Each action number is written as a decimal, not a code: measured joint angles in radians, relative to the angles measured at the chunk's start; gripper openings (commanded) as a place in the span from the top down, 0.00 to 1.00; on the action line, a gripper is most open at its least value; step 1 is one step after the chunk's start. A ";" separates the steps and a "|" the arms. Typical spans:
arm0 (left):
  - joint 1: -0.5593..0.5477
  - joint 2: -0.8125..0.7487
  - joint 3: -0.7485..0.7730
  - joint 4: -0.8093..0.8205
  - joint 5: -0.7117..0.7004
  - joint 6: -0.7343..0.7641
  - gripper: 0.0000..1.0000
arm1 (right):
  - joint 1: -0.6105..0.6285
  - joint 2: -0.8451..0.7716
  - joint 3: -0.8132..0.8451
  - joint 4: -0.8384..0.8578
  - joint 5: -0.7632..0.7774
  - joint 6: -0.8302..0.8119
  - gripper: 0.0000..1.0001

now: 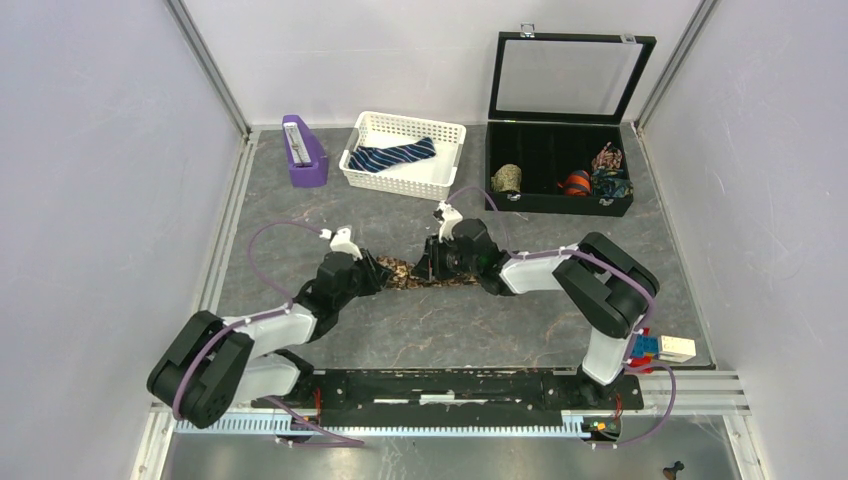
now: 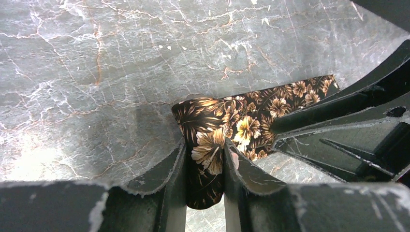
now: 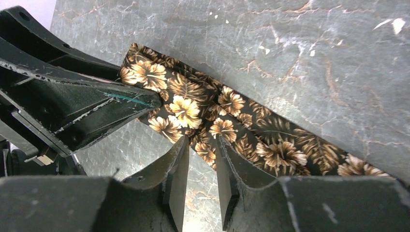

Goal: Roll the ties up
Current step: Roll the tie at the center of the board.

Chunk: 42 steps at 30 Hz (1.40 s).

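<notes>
A brown tie (image 1: 408,273) with tan flowers lies across the middle of the table between my two grippers. My left gripper (image 1: 372,270) is shut on a folded end of it; the fold (image 2: 208,159) fills the gap between the fingers (image 2: 178,164). My right gripper (image 1: 434,262) stands over the tie's near edge (image 3: 203,147) with its fingers (image 3: 180,159) a little apart and bare table showing between them. The left gripper's finger (image 3: 96,104) rests on the tie just left of that spot. A navy striped tie (image 1: 395,157) lies in the white basket (image 1: 398,186).
A purple holder (image 1: 303,150) stands at the back left. At the back right a black box (image 1: 600,206) with its lid up holds rolled ties (image 1: 508,179). A small blue-and-white object (image 1: 662,347) sits by the right arm's base. Walls close in both sides.
</notes>
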 measured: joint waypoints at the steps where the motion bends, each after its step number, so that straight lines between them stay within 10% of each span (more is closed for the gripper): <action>1: -0.010 -0.005 0.007 -0.017 -0.015 0.006 0.76 | 0.005 0.000 0.000 0.000 0.000 0.001 0.69; 42: -0.242 0.037 0.363 -0.690 -0.481 0.114 0.77 | 0.071 0.068 0.076 -0.030 -0.005 -0.021 0.72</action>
